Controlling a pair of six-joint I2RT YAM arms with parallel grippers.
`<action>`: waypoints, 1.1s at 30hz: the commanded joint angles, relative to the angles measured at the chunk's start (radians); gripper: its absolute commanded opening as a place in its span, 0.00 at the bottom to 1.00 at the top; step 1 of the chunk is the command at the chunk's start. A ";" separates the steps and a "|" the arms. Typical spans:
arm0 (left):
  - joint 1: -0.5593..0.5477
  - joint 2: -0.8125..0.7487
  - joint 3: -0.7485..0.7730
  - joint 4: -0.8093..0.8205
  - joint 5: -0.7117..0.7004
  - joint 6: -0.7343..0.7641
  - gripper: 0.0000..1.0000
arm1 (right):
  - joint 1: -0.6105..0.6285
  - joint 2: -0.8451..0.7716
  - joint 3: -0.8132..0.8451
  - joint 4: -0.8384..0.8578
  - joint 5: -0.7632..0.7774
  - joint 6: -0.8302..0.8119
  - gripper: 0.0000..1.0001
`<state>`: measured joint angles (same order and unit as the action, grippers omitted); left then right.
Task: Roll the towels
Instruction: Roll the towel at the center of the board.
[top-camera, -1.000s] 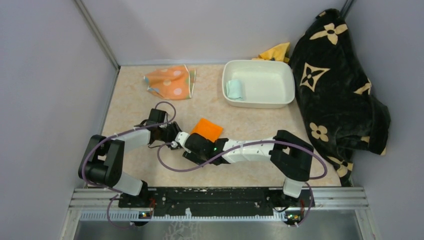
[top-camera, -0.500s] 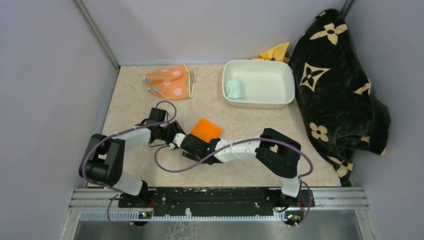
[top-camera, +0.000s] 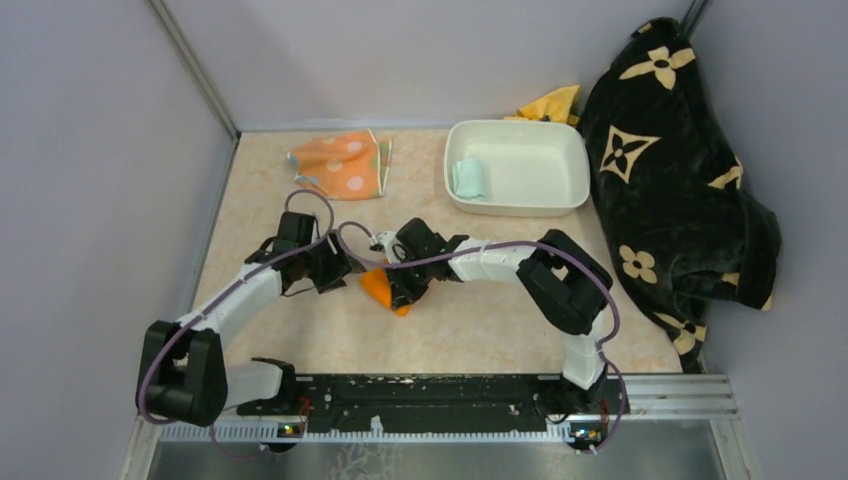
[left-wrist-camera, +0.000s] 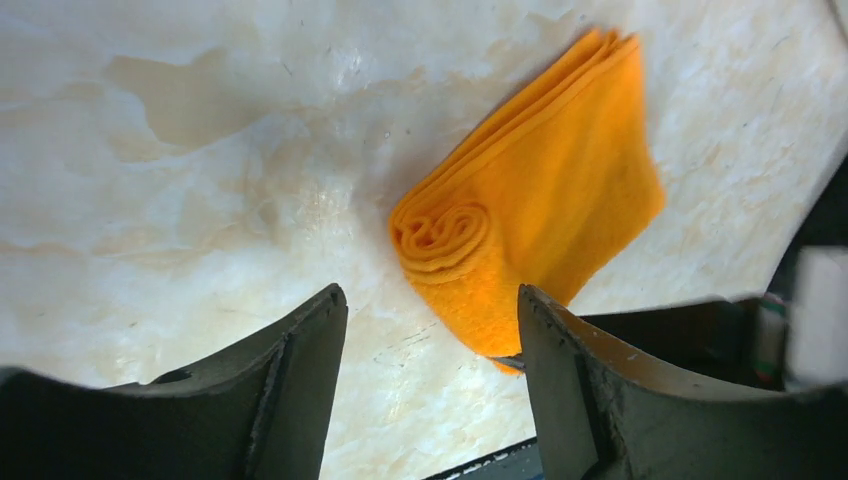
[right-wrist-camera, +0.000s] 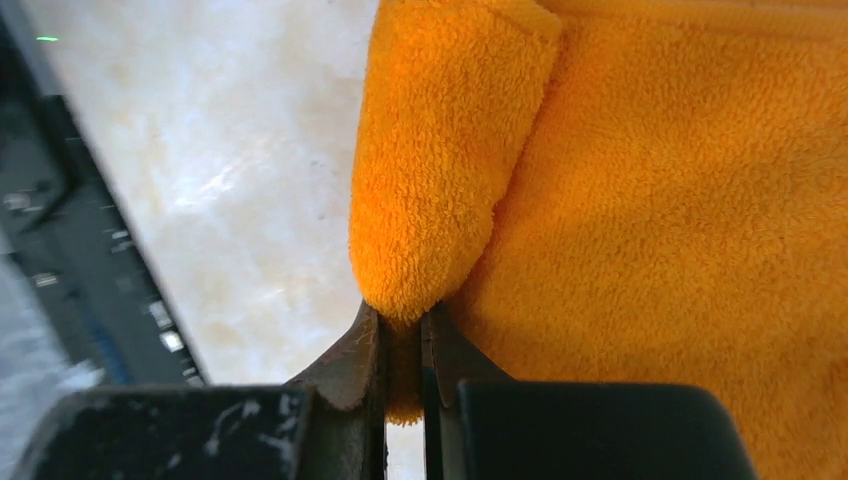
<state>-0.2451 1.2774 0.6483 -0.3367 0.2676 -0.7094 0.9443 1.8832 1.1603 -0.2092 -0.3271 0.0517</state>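
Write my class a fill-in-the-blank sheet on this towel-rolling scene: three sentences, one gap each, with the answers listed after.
1. The orange towel is clamped in the ____ gripper.
2. The left gripper stands ____.
3. Only ____ towel, the mint green towel, lies in the white tub.

Missing words: right; open; one
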 joint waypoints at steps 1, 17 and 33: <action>0.009 -0.085 0.033 -0.119 -0.065 0.045 0.70 | -0.066 0.067 0.004 0.047 -0.492 0.197 0.00; -0.011 0.007 -0.105 0.100 0.110 -0.061 0.66 | -0.213 0.225 -0.032 0.235 -0.657 0.541 0.03; -0.037 0.187 -0.105 0.090 0.022 -0.036 0.58 | -0.035 -0.208 -0.021 -0.101 0.174 0.167 0.49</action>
<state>-0.2733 1.4075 0.5705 -0.2012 0.3985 -0.7822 0.8112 1.7893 1.0878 -0.2089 -0.4923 0.3798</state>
